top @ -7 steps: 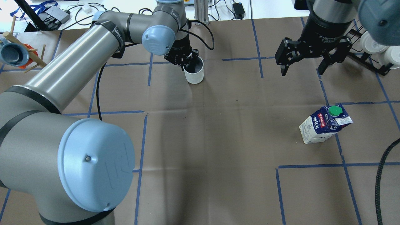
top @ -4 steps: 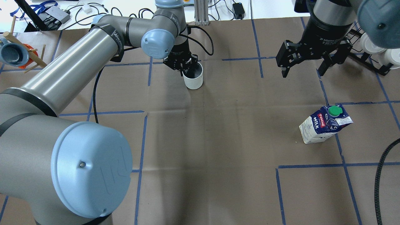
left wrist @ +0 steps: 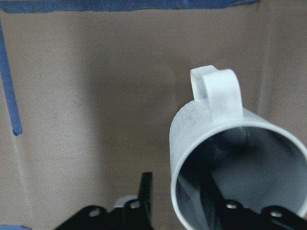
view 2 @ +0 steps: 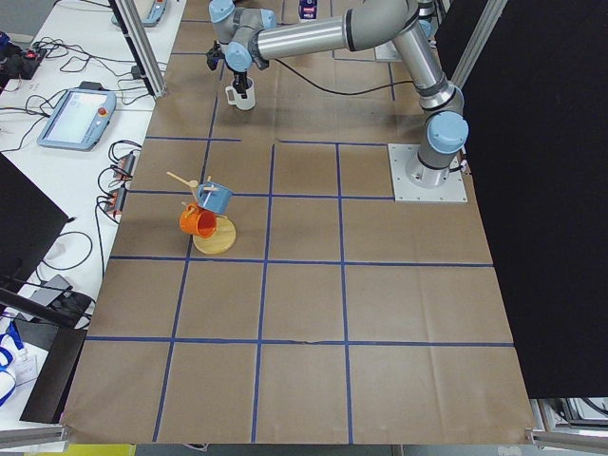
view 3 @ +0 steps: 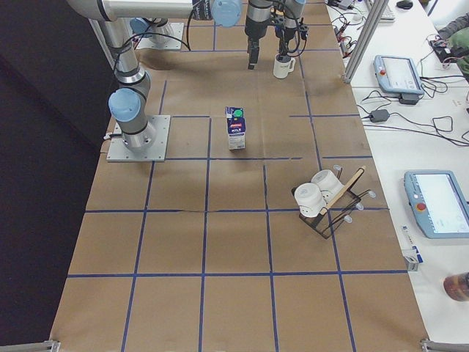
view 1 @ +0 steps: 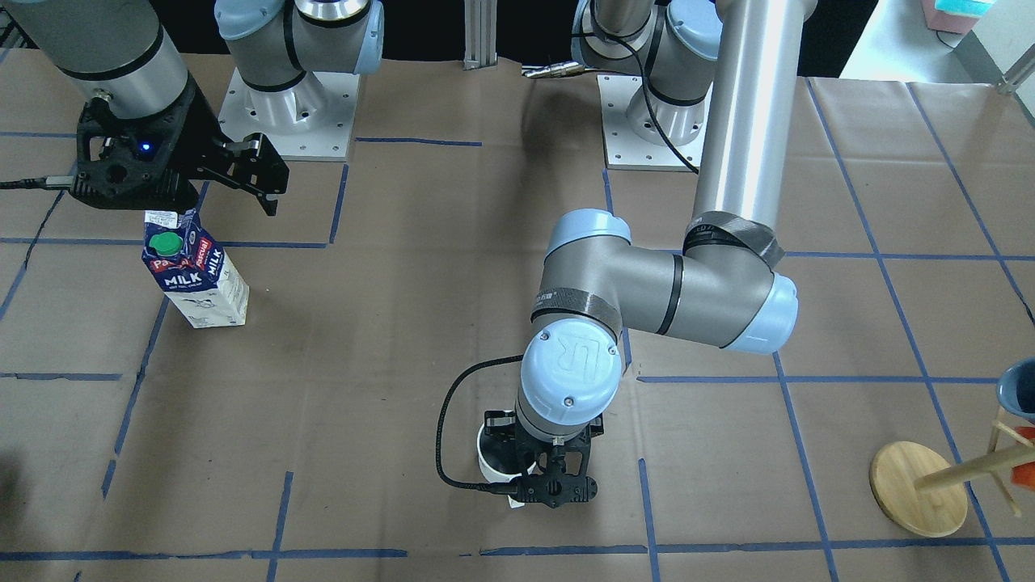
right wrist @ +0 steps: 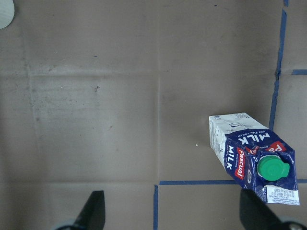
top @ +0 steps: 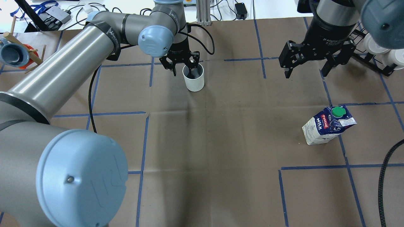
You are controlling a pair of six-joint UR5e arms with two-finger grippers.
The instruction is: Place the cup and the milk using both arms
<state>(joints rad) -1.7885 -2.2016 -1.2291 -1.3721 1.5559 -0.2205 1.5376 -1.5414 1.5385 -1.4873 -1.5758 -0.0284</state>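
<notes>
A brown paper-covered surface, marked into squares by blue tape, carries a white cup standing upright toward its far side. A milk carton stands well apart from it on the robot's right, near a tape line. A wooden mug stand with a round base sits at the left end. A black wire rack of white cups sits at the right end. Two metal base plates lie along the robot's edge.
</notes>
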